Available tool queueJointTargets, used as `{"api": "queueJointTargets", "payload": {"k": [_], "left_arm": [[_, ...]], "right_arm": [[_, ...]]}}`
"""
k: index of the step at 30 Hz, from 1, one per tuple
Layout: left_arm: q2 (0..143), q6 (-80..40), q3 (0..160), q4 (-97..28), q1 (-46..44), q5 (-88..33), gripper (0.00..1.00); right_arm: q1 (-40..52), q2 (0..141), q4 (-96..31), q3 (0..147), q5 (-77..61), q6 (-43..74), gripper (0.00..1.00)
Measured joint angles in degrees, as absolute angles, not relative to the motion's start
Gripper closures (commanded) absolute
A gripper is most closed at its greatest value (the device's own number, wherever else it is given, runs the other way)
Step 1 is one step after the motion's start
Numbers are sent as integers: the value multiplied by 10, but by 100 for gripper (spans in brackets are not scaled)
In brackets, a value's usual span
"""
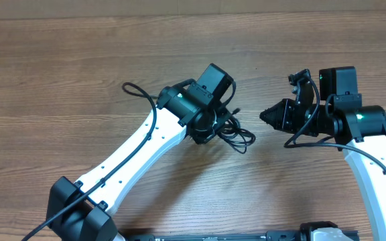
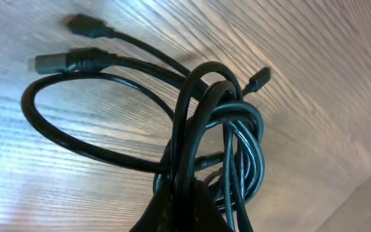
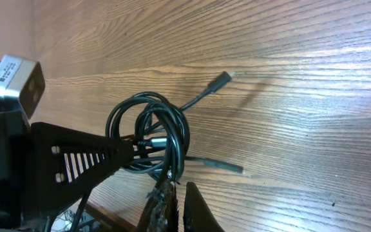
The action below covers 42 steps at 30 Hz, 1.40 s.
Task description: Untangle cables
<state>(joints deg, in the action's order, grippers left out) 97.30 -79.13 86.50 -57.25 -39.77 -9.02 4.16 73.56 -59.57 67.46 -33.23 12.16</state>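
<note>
The cables are thin black cords wound into a small knot at mid-table. In the left wrist view the cables loop over the wood, with plug ends fanning out to the upper left. My left gripper is shut on a few strands of that knot, and from overhead the left gripper sits at the bundle's left side. My right gripper points left, just right of the knot and apart from it. In its own view the right gripper is shut with nothing held, and the cables lie just beyond its tips.
The white left arm slants up from the bottom left, with its own thick wire looping beside it. The right arm rises along the right edge. Wooden tabletop spreads all round the knot.
</note>
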Motion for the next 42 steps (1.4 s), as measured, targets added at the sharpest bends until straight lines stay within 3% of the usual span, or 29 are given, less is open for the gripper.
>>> {"api": "queueJointTargets", "payload": {"k": [4, 5, 8, 12, 22, 34, 42], "left_arm": [[973, -811, 865, -571, -398, -82, 96], [973, -808, 865, -565, -398, -82, 96], [973, -772, 865, -528, -398, -81, 96], [973, -689, 865, -477, -398, -106, 96], [973, -503, 865, -431, -398, -177, 96], [973, -430, 865, -394, -397, -239, 96], [973, -418, 865, -393, -396, -249, 96]], "right_arm": [[42, 736, -596, 675, -333, 122, 96], [42, 736, -595, 675, -333, 122, 91], [42, 736, -596, 675, -334, 122, 59], [42, 736, -596, 675, -337, 121, 45], [42, 736, -596, 675, -337, 122, 44], [42, 736, -597, 675, -336, 122, 45], [41, 736, -600, 675, -330, 122, 52]]}}
